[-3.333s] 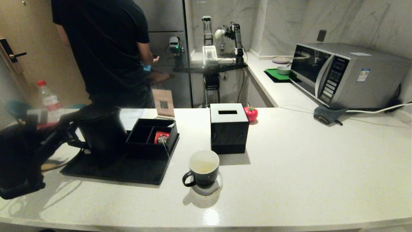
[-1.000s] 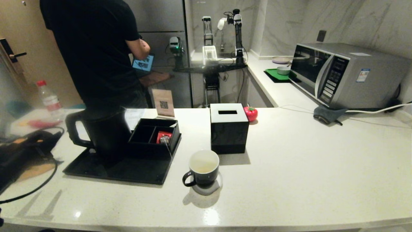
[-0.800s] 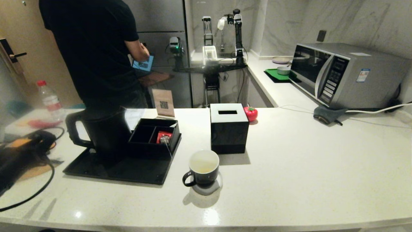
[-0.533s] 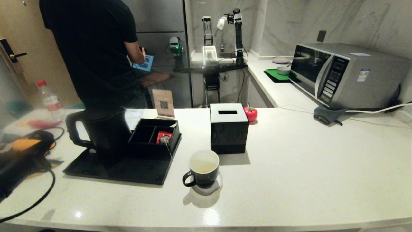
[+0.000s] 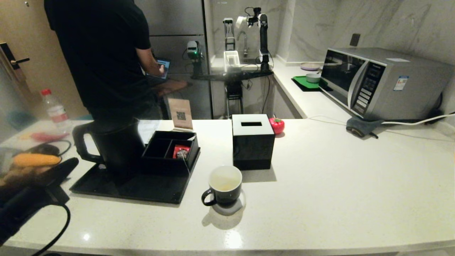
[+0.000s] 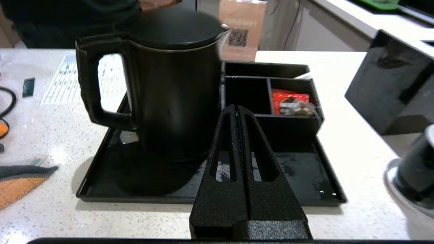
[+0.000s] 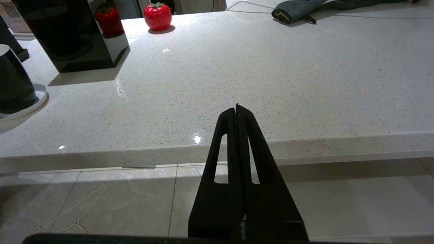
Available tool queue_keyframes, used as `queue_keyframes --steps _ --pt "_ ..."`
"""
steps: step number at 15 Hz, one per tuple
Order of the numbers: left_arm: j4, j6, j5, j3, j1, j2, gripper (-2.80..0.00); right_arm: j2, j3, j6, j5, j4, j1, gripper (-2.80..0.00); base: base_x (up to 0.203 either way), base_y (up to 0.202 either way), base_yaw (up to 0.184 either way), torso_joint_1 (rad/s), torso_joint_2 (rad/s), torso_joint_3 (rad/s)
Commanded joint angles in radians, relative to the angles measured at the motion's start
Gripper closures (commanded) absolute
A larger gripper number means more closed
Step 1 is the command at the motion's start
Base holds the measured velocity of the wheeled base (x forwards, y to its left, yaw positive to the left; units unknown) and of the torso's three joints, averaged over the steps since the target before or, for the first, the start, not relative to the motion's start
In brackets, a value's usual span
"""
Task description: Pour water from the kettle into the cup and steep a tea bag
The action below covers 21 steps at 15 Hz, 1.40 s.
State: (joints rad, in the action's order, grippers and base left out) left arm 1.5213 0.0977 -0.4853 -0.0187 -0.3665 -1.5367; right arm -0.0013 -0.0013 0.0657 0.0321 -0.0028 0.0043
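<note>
Head view. Kettle [image 5: 117, 147]: matte black, upright on black tray [image 5: 106, 186] at left of white counter [image 5: 337, 177], loop handle turned toward counter's left end. Divided black box [image 5: 169, 151]: on same tray, just right of kettle, touching or nearly so; red packet [image 5: 180, 150] in its right compartment with tea bag [image 5: 182, 153] lying on it, thin string trailing over box's front wall. Cup [image 5: 224, 185]: dark outside, white inside, on pale coaster [image 5: 236, 208] off tray's right front corner; handle toward lower left; faint pale pool at bottom. Black tissue box [image 5: 252, 140]: behind cup. Red tomato-shaped item [image 5: 277, 125]: just right of tissue box. Microwave [image 5: 384, 83]: far right. Left gripper [image 5: 65, 165]: at left edge, low, near tray's left side, apart from kettle handle.

Left wrist view. Left gripper [image 6: 238, 107]: jaws pressed together, nothing between them, tip before the kettle [image 6: 169, 98] and box wall, touching neither. Tea bag [image 6: 296, 106]: on red packet in right compartment. Cup [image 6: 415, 169]: partly cut off at the frame's edge.

Right wrist view. Right gripper [image 7: 236, 106]: jaws pressed together, empty, parked above counter height. Cup [image 7: 13, 83]: on coaster, far side.
</note>
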Motion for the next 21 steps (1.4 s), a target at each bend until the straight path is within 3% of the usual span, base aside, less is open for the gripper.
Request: queue_keyframes --steps 1,5,9,12,15,18,21 --pt "0.011 0.002 -0.006 0.018 0.008 0.07 0.0 0.001 0.0 0.0 0.0 0.0 0.0 0.0 0.0 0.0 0.0 0.0 0.0 0.0" --pt "-0.129 0.003 -0.011 0.019 0.045 0.213 0.0 0.001 0.0 0.0 0.0 0.0 0.0 0.0 0.0 0.0 0.0 0.0 0.0 0.0" --pt "-0.351 0.005 -0.071 0.019 0.062 0.411 0.0 0.001 0.0 0.0 0.0 0.0 0.0 0.0 0.0 0.0 0.0 0.0 0.0 0.0" --pt "-0.38 0.006 -0.111 0.017 0.128 0.446 0.0 0.001 0.0 0.0 0.0 0.0 0.0 0.0 0.0 0.0 0.0 0.0 0.0 0.0" --pt "-0.416 0.001 -0.129 -0.01 0.246 0.458 0.0 0.001 0.0 0.0 0.0 0.0 0.0 0.0 0.0 0.0 0.0 0.0 0.0 0.0" --pt "-0.642 -0.008 -0.125 -0.142 0.388 0.472 0.0 0.001 0.0 0.0 0.0 0.0 0.0 0.0 0.0 0.0 0.0 0.0 0.0 0.0" --pt "-0.974 -0.053 -0.117 -0.33 0.445 0.453 0.0 0.001 0.0 0.0 0.0 0.0 0.0 0.0 0.0 0.0 0.0 0.0 0.0 0.0"
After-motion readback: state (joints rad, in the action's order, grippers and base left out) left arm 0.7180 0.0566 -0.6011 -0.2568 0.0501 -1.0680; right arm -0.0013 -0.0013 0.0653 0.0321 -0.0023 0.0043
